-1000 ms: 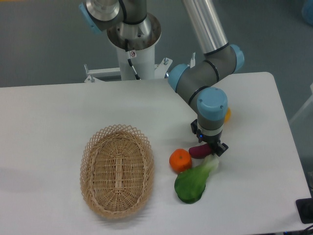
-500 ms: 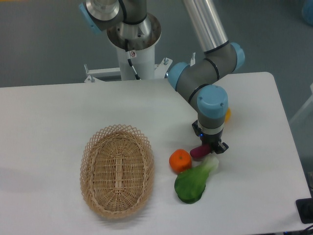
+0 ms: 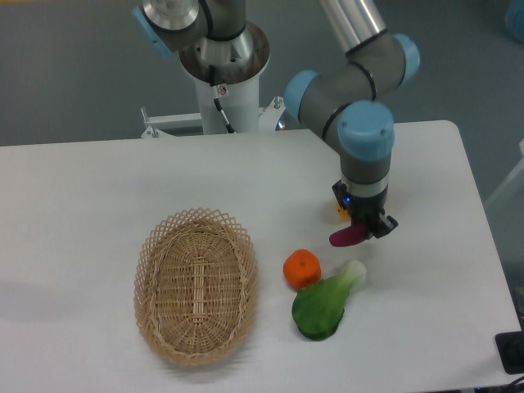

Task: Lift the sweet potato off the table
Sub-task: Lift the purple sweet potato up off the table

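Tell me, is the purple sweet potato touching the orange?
Apart. The fixed camera shows the sweet potato held in the gripper, with bare white table between it and the orange.

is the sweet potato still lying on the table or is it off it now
Off it. The sweet potato hangs tilted in the gripper, with bare table visible beneath, clear of the orange and leafy green.

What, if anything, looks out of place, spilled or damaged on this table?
Nothing stands out. The gripper holds the sweet potato, tilted, above the table. The basket sits upright and empty, with the orange and the leafy green lying intact beside it.
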You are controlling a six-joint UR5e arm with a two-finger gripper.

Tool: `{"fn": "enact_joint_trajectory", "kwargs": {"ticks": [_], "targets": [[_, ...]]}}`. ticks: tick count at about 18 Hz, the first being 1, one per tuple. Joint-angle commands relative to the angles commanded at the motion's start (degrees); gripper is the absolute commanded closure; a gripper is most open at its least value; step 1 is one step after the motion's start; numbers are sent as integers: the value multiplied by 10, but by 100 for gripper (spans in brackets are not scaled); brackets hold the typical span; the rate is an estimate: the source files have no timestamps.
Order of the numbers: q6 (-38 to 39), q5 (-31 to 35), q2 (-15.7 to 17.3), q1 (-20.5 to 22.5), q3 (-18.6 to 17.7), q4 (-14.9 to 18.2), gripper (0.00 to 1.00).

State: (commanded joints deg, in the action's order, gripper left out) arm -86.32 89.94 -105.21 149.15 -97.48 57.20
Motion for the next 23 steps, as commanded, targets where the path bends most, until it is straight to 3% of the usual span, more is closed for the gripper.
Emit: {"fn": "enact_joint_trajectory", "kwargs": {"ticks": [7,13,23], "targets": [[121,-117,47,-5,40,20,61],[156,-131,45,-17,63,20,61],[162,-131,43,-18,68,19,61]]}}
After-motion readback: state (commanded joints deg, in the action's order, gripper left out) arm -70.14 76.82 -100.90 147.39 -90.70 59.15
